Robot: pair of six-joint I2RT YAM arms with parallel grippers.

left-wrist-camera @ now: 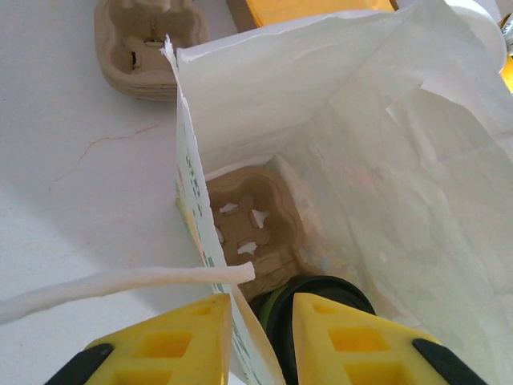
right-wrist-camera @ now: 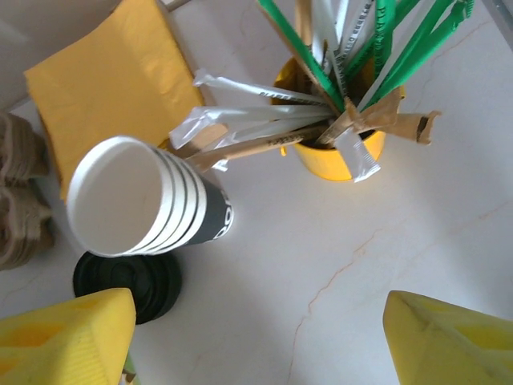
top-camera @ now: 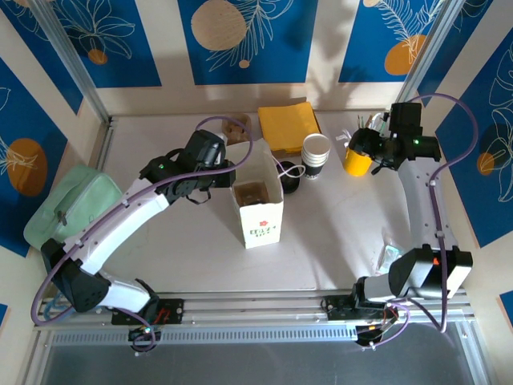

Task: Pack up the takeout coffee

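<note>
The takeout coffee (left-wrist-camera: 325, 289), a black-lidded cup with a greenish side, sits low inside the white paper bag (left-wrist-camera: 361, 120), beside a brown pulp carrier (left-wrist-camera: 252, 220) on the bag's floor. My left gripper (left-wrist-camera: 262, 298) straddles the bag's near wall, one yellow finger (left-wrist-camera: 172, 341) outside and the other over the lid. Its jaws stand a narrow gap apart. From above, the left gripper (top-camera: 224, 170) is at the left rim of the bag (top-camera: 260, 216). My right gripper (right-wrist-camera: 256, 298) hangs wide open over bare table, holding nothing; from above, the right gripper (top-camera: 370, 146) is at the back right.
A stack of white cups (right-wrist-camera: 136, 196) (top-camera: 316, 152) stands beside loose black lids (right-wrist-camera: 140, 281) (top-camera: 287, 178). A yellow holder of straws (right-wrist-camera: 341, 152) (top-camera: 357, 160), yellow napkins (top-camera: 288, 124), spare carriers (left-wrist-camera: 148, 40) and a green pouch (top-camera: 68, 204) ring the table.
</note>
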